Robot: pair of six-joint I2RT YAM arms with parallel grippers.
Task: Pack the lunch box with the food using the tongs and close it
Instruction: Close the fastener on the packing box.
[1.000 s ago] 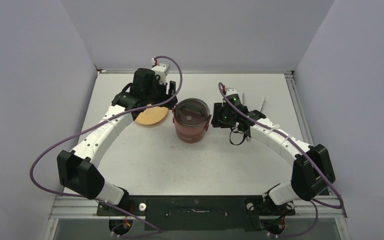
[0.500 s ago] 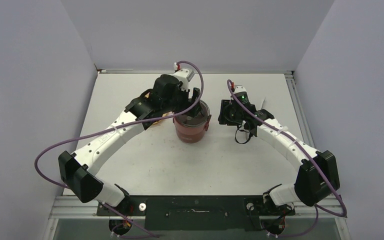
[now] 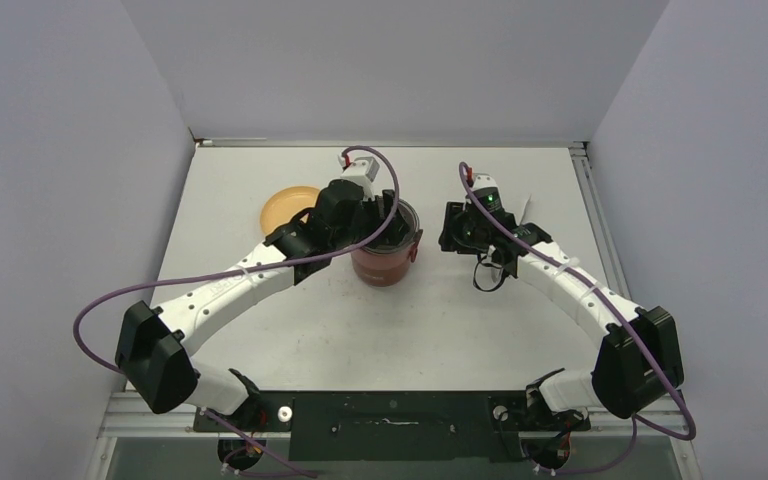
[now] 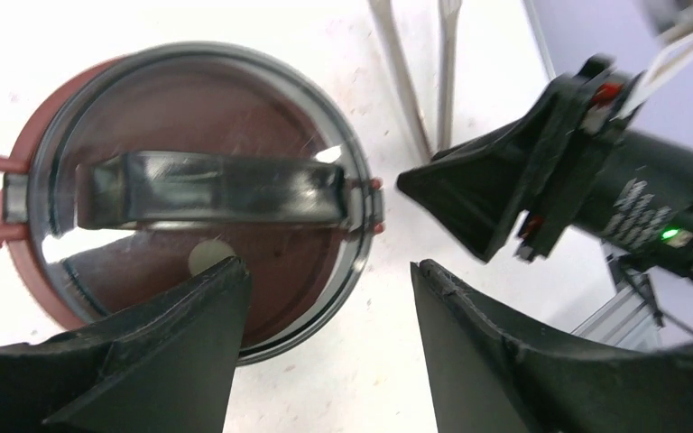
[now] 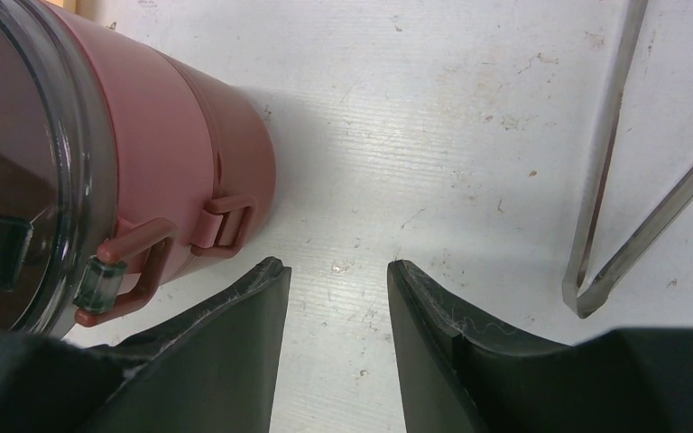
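The lunch box (image 3: 380, 268) stands stacked mid-table, maroon, with its grey translucent lid (image 4: 189, 117) on top and the dark lid handle (image 4: 217, 185) lying flat across it. My left gripper (image 3: 388, 228) hovers over the lid's right edge, open (image 4: 325, 266) and empty. One finger is above the lid, the other above bare table. My right gripper (image 3: 457, 238) stands just right of the box, open (image 5: 336, 263) over bare table, holding nothing. The silver tongs (image 5: 632, 162) lie on the table right of it, also visible in the left wrist view (image 4: 415, 72). The food is out of view.
A shallow yellow-orange plate (image 3: 290, 208) lies left of the box, behind my left arm. The box's side latch and handle (image 5: 144, 248) face my right gripper. Walls close off the back and both sides of the table (image 3: 360, 330).
My left arm has swung right from above the plate to over the lunch box lid, uncovering the plate. My right gripper has shifted slightly back and right.
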